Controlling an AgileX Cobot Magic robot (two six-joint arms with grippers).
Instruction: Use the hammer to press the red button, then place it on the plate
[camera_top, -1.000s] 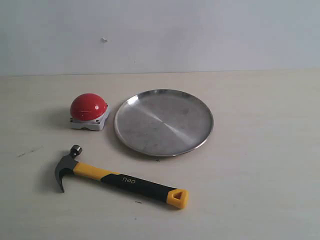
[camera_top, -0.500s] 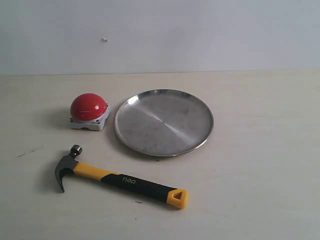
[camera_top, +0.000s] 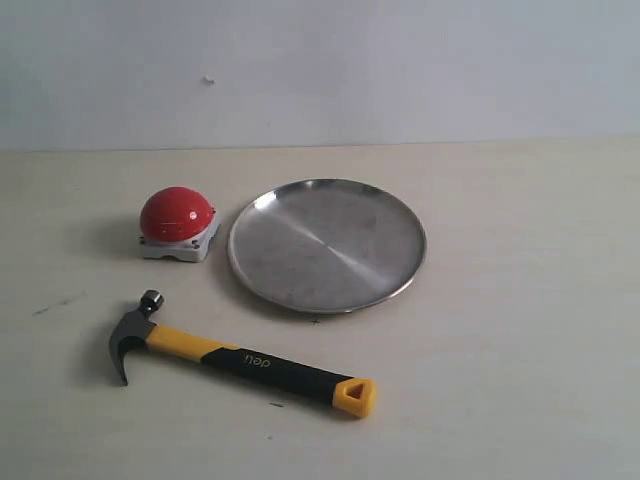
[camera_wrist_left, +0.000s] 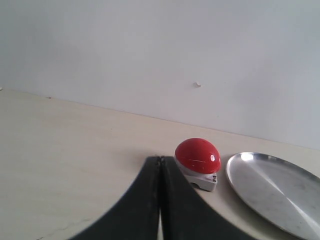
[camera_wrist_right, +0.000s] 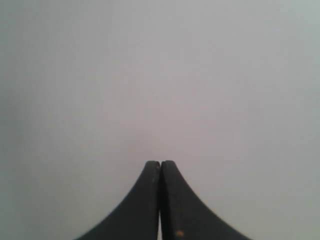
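Note:
The hammer (camera_top: 245, 359) lies flat on the table at the front left, dark head to the left, yellow handle end to the right. Behind it sits the red button (camera_top: 177, 214) on its grey base, also in the left wrist view as the red button (camera_wrist_left: 198, 155). The silver plate (camera_top: 327, 244) rests just right of the button; the plate (camera_wrist_left: 280, 192) shows in the left wrist view too. My left gripper (camera_wrist_left: 160, 159) is shut and holds nothing, short of the button. My right gripper (camera_wrist_right: 160, 163) is shut, facing only a blank wall. Neither gripper appears in the exterior view.
A pale wooden table (camera_top: 520, 350) meets a plain white wall (camera_top: 400, 70) at the back. A small mark (camera_top: 208, 80) sits on the wall.

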